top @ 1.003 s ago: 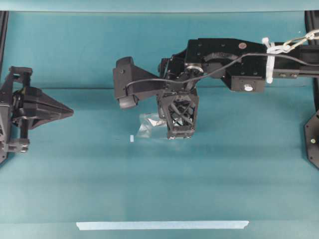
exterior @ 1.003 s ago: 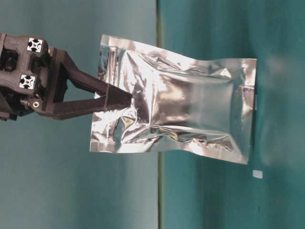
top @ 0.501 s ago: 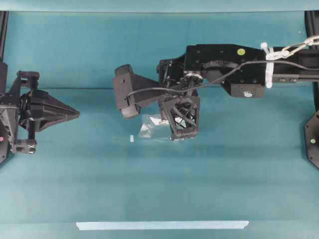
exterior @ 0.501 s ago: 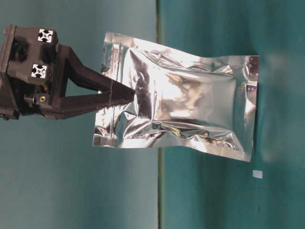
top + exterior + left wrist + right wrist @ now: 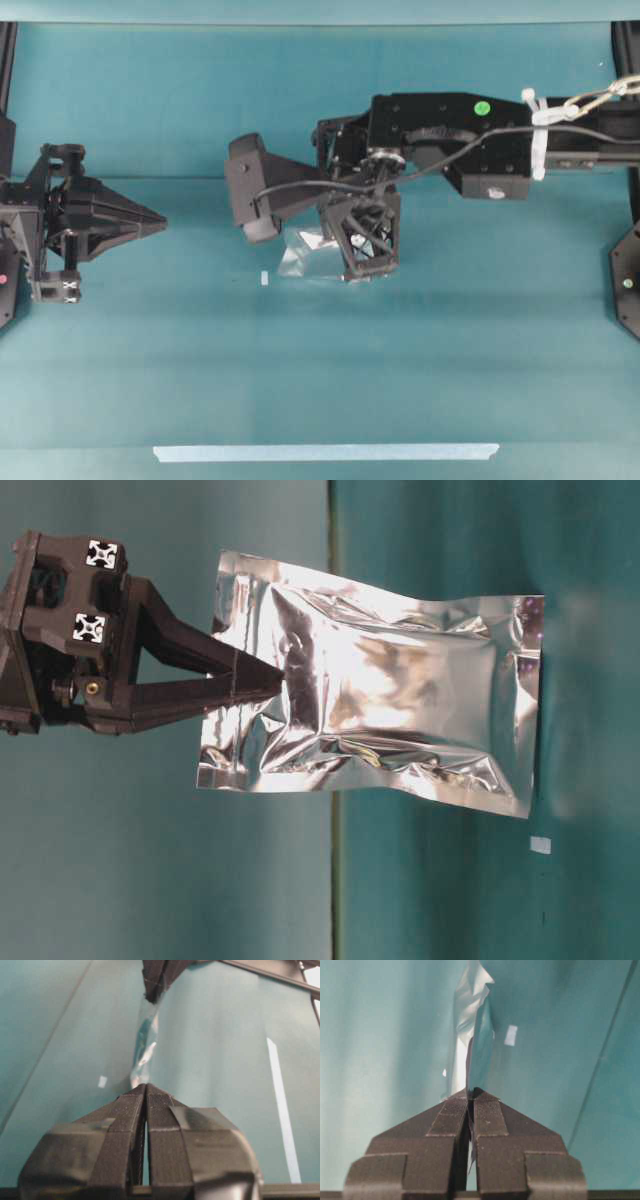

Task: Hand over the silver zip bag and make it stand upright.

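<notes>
Mid-table, slightly far of centre: silver zip bag [image 5: 312, 255], long axis vertical, pinched at its top edge by right gripper [image 5: 362, 268]. Far to the left: left gripper [image 5: 152, 222], shut and empty, tips aimed bagward.

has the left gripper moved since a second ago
Yes. In the overhead view the left gripper, shut and empty, has slid right, toward the small white scrap on the table and the silver bag held by the right gripper.
</notes>
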You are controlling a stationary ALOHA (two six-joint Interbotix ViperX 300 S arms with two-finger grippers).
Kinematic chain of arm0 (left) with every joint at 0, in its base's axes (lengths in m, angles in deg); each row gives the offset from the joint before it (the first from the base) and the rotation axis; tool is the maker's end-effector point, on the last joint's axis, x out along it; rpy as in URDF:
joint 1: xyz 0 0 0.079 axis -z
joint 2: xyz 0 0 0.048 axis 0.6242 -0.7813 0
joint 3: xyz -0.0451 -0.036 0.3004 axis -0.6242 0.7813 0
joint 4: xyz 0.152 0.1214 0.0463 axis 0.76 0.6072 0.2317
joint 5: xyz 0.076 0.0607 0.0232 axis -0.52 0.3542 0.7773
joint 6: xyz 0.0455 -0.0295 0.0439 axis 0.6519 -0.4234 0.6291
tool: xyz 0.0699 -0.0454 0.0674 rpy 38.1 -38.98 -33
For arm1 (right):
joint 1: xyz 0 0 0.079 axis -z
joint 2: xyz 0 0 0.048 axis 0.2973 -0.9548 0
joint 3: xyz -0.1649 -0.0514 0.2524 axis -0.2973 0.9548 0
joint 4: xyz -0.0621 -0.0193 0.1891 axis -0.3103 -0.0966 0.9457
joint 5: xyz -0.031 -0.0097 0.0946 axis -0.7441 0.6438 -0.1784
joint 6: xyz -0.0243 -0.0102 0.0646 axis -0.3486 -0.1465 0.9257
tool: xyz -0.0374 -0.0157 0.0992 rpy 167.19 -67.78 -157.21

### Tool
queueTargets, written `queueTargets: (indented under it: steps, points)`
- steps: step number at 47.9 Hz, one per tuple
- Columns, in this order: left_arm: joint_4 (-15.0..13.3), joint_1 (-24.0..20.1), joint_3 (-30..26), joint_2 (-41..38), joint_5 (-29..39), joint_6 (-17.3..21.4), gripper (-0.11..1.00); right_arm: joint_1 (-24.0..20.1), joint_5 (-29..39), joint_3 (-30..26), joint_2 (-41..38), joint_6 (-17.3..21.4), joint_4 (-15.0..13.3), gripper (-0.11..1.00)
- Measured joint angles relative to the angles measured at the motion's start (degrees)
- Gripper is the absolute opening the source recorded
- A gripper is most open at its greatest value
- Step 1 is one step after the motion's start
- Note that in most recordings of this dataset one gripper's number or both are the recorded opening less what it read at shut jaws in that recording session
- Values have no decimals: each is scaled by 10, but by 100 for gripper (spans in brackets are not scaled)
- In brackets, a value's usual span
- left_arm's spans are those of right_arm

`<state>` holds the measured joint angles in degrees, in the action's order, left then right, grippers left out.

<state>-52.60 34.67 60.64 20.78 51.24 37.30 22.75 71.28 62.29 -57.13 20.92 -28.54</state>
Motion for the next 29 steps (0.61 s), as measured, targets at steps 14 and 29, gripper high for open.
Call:
queueTargets:
  steps: [14, 29]
  points:
    - [1, -1, -4, -10, 21, 9, -1, -2, 4, -1, 0, 0, -12, 3]
    - [1, 0, -6, -39, 18, 13, -1, -2, 14, -13, -6, 0, -20, 3]
